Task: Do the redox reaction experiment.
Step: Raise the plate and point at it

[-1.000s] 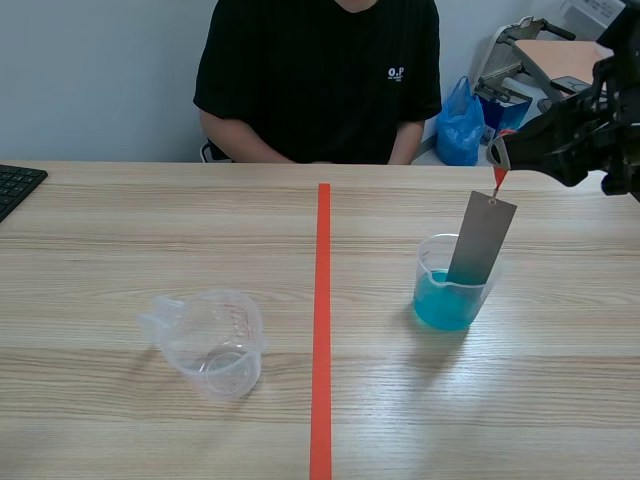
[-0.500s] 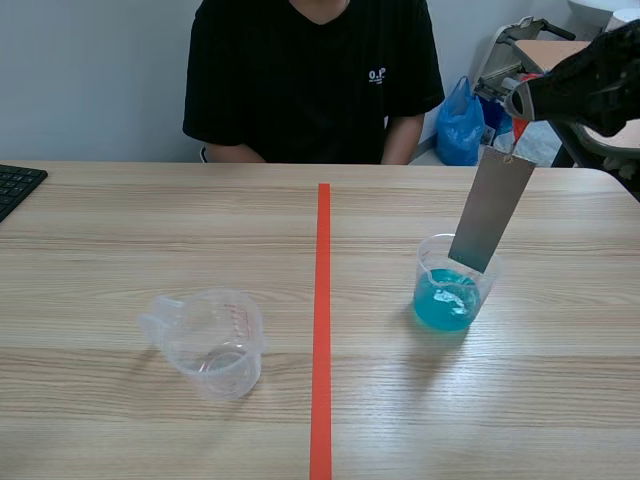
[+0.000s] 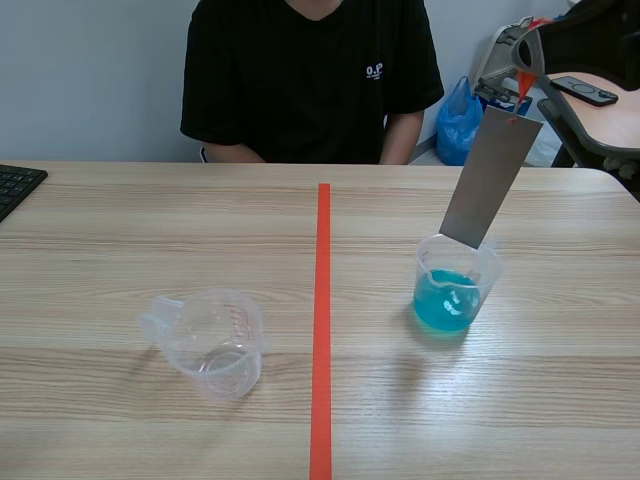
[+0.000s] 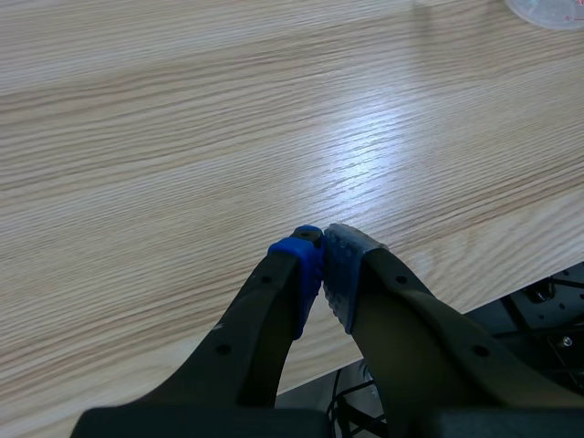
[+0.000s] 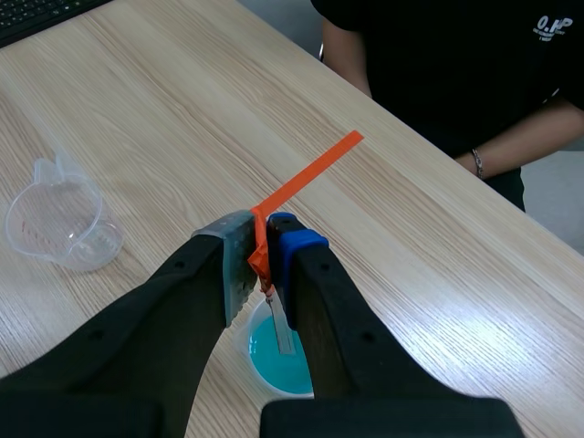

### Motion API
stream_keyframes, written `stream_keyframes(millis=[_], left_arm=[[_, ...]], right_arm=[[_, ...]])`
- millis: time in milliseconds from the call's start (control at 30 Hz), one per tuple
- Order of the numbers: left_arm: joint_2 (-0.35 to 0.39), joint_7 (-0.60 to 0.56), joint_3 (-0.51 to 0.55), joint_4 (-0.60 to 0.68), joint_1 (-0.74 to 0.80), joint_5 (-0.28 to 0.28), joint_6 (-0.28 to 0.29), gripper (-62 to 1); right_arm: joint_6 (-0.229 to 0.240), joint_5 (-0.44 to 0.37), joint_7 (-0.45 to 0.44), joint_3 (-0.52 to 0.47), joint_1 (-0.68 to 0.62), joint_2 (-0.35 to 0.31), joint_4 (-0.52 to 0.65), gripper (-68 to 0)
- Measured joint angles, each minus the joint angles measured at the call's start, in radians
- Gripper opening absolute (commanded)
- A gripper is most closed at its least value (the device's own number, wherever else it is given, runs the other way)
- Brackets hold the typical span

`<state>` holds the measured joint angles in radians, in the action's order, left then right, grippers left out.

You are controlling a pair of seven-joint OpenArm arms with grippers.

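A grey metal strip [image 3: 490, 178] hangs tilted by an orange-red tab from my right gripper [image 3: 522, 75], which is shut on the tab high at the back right. The strip's lower end sits at the rim of a clear beaker [image 3: 452, 290] that holds blue liquid. In the right wrist view the strip [image 5: 282, 327] hangs below my right gripper [image 5: 263, 246], over the beaker [image 5: 276, 367]. An empty clear measuring cup [image 3: 210, 342] stands left of the red line. My left gripper [image 4: 321, 257] is shut on nothing over the table's near edge.
A person in a black shirt [image 3: 310, 80] sits across the table. A keyboard [image 3: 15, 185] lies at the far left edge. A blue bag [image 3: 460, 125] and a chair stand behind the table's right corner. The empty cup [image 5: 59, 224] is far from the beaker.
My right gripper has risen and moved back, and it has lifted the metal strip out of the blue liquid up to the beaker's rim. The cups have not moved.
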<state>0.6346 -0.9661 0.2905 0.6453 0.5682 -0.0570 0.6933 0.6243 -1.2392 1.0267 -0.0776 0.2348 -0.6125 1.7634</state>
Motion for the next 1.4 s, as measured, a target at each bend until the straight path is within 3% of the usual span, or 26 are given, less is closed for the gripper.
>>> stream_keyframes(millis=[767,1167,1400], left_arm=[[0.000,-0.005,0.000,-0.001,-0.020,-0.003,0.000,-58.0],[0.056,0.044,0.000,-0.002,-0.174,-0.028,0.001,-58.0],[0.093,0.110,-0.029,-0.002,-0.344,-0.031,0.001,-57.9]], right_arm=[[-0.003,-0.061,-0.083,0.000,0.000,-0.080,0.002,-66.2],[-0.003,-0.075,-0.091,0.029,0.000,-0.092,0.002,-66.2],[-0.003,-0.076,-0.095,0.035,0.000,-0.094,0.002,-66.2]])
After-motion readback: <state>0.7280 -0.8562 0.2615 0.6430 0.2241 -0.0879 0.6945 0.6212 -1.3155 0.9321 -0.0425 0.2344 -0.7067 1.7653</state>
